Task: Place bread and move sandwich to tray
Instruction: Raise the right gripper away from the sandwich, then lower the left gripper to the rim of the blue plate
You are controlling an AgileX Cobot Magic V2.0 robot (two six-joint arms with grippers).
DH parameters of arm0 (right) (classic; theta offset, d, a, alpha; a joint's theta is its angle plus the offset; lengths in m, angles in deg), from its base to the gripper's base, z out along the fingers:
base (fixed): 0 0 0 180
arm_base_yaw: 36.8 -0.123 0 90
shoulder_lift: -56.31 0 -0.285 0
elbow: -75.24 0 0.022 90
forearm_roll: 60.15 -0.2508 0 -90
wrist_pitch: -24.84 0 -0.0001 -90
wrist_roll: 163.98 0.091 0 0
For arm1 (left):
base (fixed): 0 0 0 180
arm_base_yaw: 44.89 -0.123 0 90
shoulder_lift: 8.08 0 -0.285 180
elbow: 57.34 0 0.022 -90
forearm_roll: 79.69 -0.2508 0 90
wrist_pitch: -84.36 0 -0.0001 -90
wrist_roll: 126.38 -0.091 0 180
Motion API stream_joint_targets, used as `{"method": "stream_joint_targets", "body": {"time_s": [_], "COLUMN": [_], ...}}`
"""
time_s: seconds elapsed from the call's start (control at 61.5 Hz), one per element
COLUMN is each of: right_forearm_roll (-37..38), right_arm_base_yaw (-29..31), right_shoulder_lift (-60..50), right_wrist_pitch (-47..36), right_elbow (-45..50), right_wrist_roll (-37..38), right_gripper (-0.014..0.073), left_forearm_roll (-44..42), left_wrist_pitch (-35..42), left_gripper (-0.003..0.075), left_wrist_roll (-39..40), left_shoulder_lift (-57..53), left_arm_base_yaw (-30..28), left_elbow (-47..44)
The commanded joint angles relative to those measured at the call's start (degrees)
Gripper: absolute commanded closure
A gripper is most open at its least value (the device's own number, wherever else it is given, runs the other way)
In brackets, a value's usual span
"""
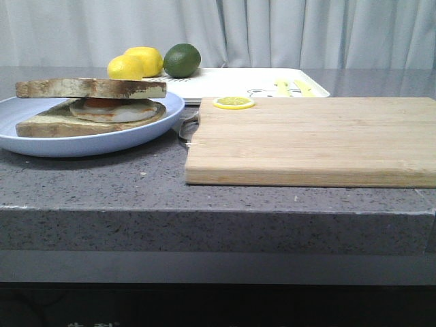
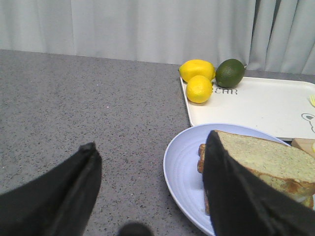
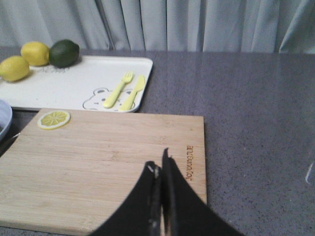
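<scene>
A round light-blue plate [image 1: 88, 139] sits at the left of the grey speckled counter [image 1: 218, 197], carrying the sandwich [image 1: 92, 109]: a lower toast slice, a white fried egg [image 1: 112, 109] with an orange yolk, and the bread [image 1: 90, 87], a flat slice with a dark mottled crust, lying on top of the egg. Just beside the plate, to its right, lies a wooden cutting board [image 1: 313, 139] with a lemon slice [image 1: 234, 102] resting on its far left corner. Behind both stands the tray [image 1: 252, 82], white with a raised rim, holding two lemons [image 1: 135, 63] and a lime [image 1: 182, 60] at its left end and a yellow fork [image 3: 118, 89] and knife [image 3: 133, 92] next to a printed bear mark. The sandwich and plate remain on the counter, outside the tray. In the left wrist view, the left tool [image 2: 147, 187] is released, its two dark fingers [image 2: 64, 191] spread wide, one over bare counter and the other in front of the plate and toast, holding nothing. In the right wrist view, the right tool [image 3: 161, 169] is clenched, its fingers pressed together over the near part of the cutting board, with nothing between them. A pale curtain [image 1: 272, 30] hangs behind the counter.
</scene>
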Motion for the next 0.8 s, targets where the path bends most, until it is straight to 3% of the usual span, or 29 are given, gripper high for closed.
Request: {"method": "stream_joint_targets", "body": {"time_s": [0.0,0.439,0.781], "right_forearm_roll": [-0.09,0.00,0.00], "right_arm_base_yaw": [0.08,0.08,0.08], "right_shoulder_lift": [-5.37,-10.68,-10.68], "right_wrist_pitch": [-7.89,-6.57,1.05], "right_elbow": [2.44,7.15,7.15], "right_wrist_roll": [-0.08,-0.08,-0.08], "right_gripper": [0.0654,0.0654,0.0654], "left_forearm_roll": [0.12,0.92,3.71], "left_wrist_pitch": [4.38,3.86,-13.33], "left_gripper": [0.0282,0.0282,0.0282], "left_wrist_roll": [0.45,0.45,0.45], "left_shoulder_lift": [0.38,1.02,24.76], "left_arm_base_yaw": [-0.10,-0.10,-0.10], "left_elbow": [1.94,2.22,16.75]}}
